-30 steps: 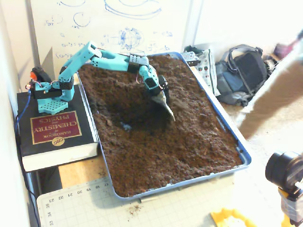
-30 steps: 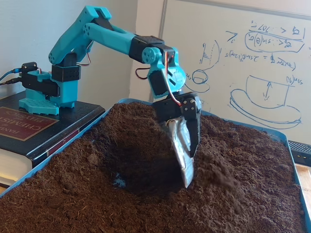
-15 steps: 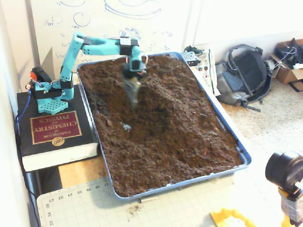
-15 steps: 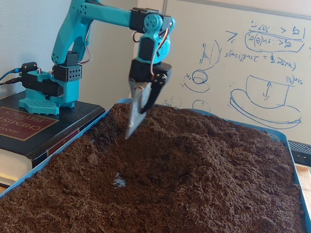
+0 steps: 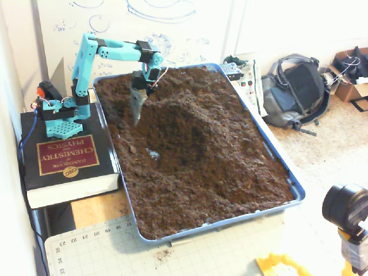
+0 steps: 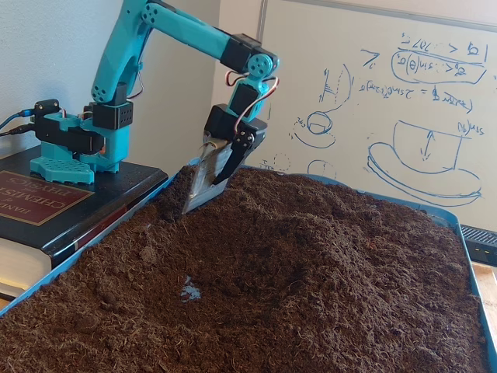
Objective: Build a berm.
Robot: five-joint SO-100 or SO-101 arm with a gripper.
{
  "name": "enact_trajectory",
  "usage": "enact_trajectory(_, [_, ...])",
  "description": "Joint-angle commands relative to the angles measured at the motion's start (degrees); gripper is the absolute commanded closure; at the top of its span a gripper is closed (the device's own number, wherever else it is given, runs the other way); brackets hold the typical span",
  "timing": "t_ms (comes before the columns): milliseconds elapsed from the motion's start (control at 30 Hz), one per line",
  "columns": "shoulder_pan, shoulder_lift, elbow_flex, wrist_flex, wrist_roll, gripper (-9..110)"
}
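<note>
A blue tray point(image 5: 290, 184) is filled with dark brown loose soil. The berm point(image 5: 192, 115) is a rounded raised ridge in the tray's middle and far part; in the other fixed view it rises right of centre point(image 6: 326, 225). My teal arm reaches over the tray's far left corner. My gripper point(image 5: 137, 115) carries a flat metal blade and a black finger lying against it, shut, with nothing held. The blade tip touches the soil at the berm's left foot point(image 6: 198, 194). A dip with a small bare blue spot point(image 5: 152, 153) lies in front of the berm.
The arm's base stands on a thick black book point(image 5: 63, 164) left of the tray. A grey backpack point(image 5: 293, 92) lies at the right, a black camera point(image 5: 345, 207) at the lower right, a cutting mat point(image 5: 115, 247) in front. A whiteboard point(image 6: 388, 93) stands behind.
</note>
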Motion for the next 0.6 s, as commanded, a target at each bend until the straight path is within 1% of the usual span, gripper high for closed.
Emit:
enact_trajectory(0, [-4.7, 6.7, 1.3, -0.4, 4.3, 101])
enact_trajectory(367, [-16.0, 6.5, 3.3, -1.0, 15.3, 101])
enact_trajectory(500, [-18.6, 5.1, 3.2, -5.8, 19.8, 101])
enact_trajectory(567, [-19.2, 3.2, 3.1, -9.0, 20.4, 101])
